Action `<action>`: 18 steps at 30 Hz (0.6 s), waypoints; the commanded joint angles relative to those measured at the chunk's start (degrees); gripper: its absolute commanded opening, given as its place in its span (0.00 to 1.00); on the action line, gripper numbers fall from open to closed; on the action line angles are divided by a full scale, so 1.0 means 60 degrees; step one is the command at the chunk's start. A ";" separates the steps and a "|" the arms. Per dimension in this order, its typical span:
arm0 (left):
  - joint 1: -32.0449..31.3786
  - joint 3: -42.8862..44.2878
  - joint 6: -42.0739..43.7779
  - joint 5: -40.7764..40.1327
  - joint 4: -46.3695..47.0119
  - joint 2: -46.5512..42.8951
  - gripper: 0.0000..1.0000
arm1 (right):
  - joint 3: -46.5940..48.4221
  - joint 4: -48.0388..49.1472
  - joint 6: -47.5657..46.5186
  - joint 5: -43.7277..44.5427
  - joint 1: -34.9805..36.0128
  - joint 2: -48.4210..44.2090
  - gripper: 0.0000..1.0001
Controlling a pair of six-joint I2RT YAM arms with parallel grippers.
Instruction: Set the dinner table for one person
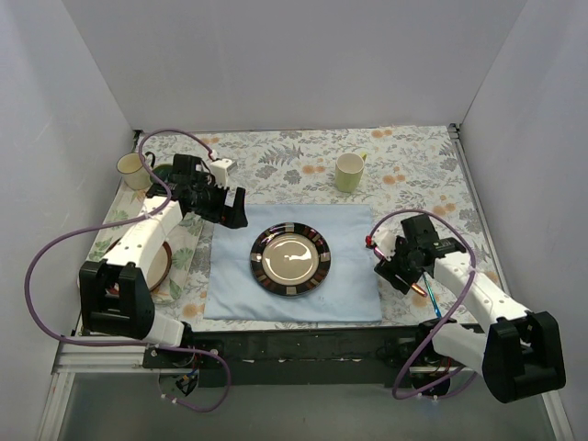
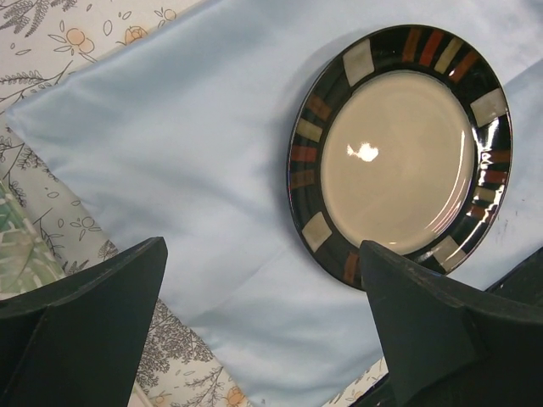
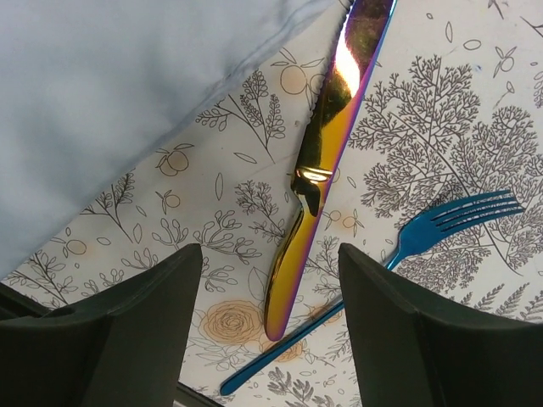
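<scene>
White-clothed dinner table (image 1: 413, 175), long axis left-right; left gripper (image 2: 263, 250) and right gripper (image 3: 270, 254) fingers apart.

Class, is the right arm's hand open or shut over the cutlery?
Open. The right hand shows its fingers wide apart in the wrist view; the gold knife and blue fork lie on the table, ungripped.

Gold knife (image 3: 318, 161) flat on flowered table (image 3: 441, 127), blade by pale mat (image 3: 127, 85) edge; blue fork (image 3: 424, 233) just right, handles nearly meeting low down.

Dinner table (image 1: 413, 156) w/ mat (image 1: 349, 230); knife (image 3: 318, 170); fork (image 3: 424, 237); mug (image 1: 349, 172)
</scene>
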 commanded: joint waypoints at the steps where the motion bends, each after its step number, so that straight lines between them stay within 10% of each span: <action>1: 0.0001 -0.0212 -0.0063 0.0387 0.0230 -0.0654 0.98 | -0.0119 0.0462 -0.0658 -0.0091 -0.0115 0.0217 0.74; 13: 0.0016 -0.0548 -0.0121 0.0476 0.0376 -0.0962 0.98 | 0.0073 0.0331 -0.0995 0.0028 -0.0966 0.2340 0.71; 18: 0.0001 -0.0578 -0.0136 0.0271 0.0420 -0.0932 0.98 | 0.0086 0.0799 -0.0732 0.0303 -0.0951 0.2298 0.35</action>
